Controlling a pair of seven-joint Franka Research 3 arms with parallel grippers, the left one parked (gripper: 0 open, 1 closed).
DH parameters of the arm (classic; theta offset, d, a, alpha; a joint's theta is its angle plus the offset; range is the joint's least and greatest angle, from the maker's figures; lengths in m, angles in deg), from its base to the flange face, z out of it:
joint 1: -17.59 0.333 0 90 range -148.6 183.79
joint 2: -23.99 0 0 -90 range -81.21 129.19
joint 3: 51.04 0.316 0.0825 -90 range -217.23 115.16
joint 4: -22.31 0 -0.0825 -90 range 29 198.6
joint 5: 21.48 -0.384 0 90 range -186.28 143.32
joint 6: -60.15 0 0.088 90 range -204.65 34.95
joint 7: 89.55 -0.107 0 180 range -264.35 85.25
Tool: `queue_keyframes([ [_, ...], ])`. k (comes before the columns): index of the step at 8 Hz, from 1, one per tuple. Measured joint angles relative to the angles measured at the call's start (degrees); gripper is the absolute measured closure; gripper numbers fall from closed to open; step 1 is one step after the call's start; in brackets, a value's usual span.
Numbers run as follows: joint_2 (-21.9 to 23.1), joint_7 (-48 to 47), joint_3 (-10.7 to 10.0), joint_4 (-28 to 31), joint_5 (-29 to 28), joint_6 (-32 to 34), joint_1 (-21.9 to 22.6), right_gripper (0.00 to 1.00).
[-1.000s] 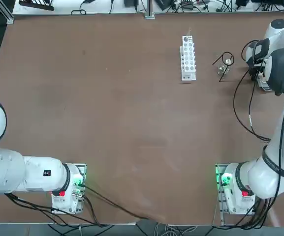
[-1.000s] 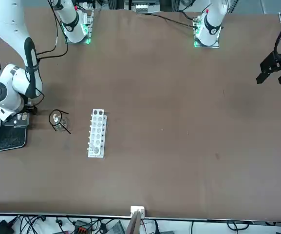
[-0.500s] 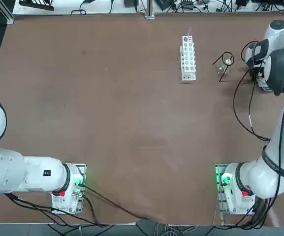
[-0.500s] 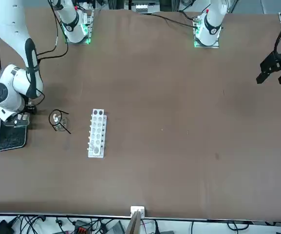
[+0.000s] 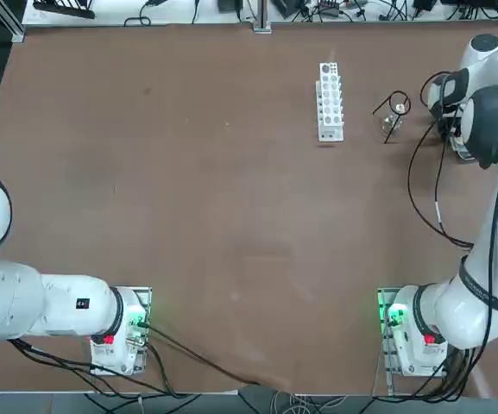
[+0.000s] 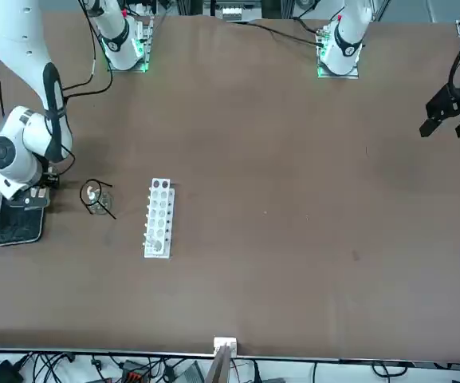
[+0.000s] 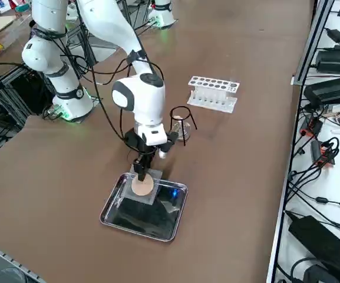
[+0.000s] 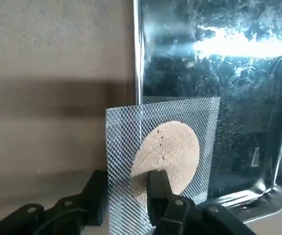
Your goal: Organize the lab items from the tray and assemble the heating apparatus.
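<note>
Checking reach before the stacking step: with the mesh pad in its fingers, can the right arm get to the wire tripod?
Probably yes. The right gripper holds the mesh pad over the tray; the tripod stands close by, with bare table between them.

The end effector (image 8: pixel 127 196) gripped the square grey mesh pad (image 8: pixel 160 147) by one edge, one black finger (image 8: pixel 158 192) pressed on its round tan centre and the other behind the mesh. The pad hung over the rim of the shiny metal tray (image 8: pixel 204 73), beside the brown bench (image 8: pixel 53 63).
</note>
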Motion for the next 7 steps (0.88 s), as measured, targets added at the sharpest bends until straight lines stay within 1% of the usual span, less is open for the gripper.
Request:
queue_keyframes([
  [3, 0.03, -0.31, -0.03, -0.14, 0.00, -0.05, 0.08, 0.60],
  [5, 0.09, -0.45, -0.02, -0.47, -0.01, -0.14, 0.20, 0.60],
  [6, 0.16, -0.58, -0.02, -0.67, -0.07, -0.17, 0.25, 0.63],
  [7, 0.25, -0.83, -0.02, -0.82, -0.08, -0.19, 0.26, 0.68],
])
